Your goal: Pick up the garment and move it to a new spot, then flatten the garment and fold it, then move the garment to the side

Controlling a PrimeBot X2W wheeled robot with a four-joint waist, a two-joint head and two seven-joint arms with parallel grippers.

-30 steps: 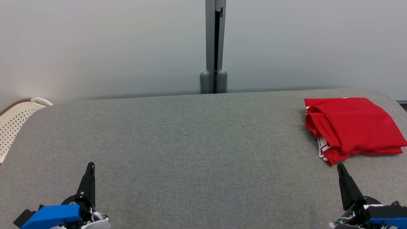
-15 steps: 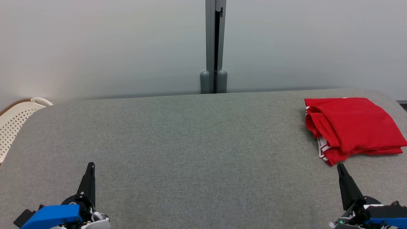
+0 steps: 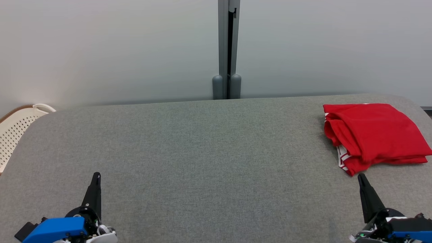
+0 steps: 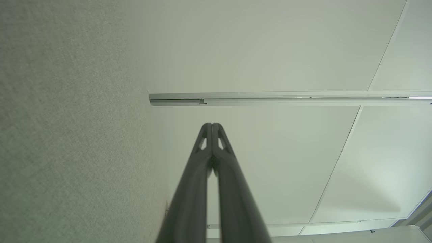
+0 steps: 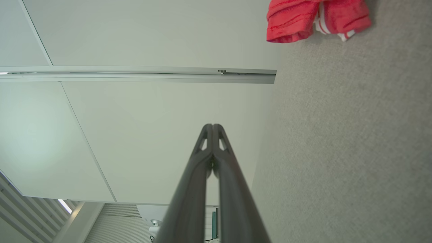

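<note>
Since the garment [image 3: 374,133] lay folded at the counter's [image 3: 202,152] right side, last step seemed done; left hand [image 3: 97,175], right hand [image 3: 360,176] clenched, empty; next, only rest.

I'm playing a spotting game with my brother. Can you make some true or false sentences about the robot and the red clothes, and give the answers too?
1. The red garment lies folded up at the right side of the grey table. True.
2. The right gripper is holding the garment. False: it is shut on nothing, and the right wrist view shows table between its tips and the cloth.
3. The left gripper is wide open. False: its two fingers are pressed together.
4. A white basket with little holes sits past the table's left edge. True.
</note>
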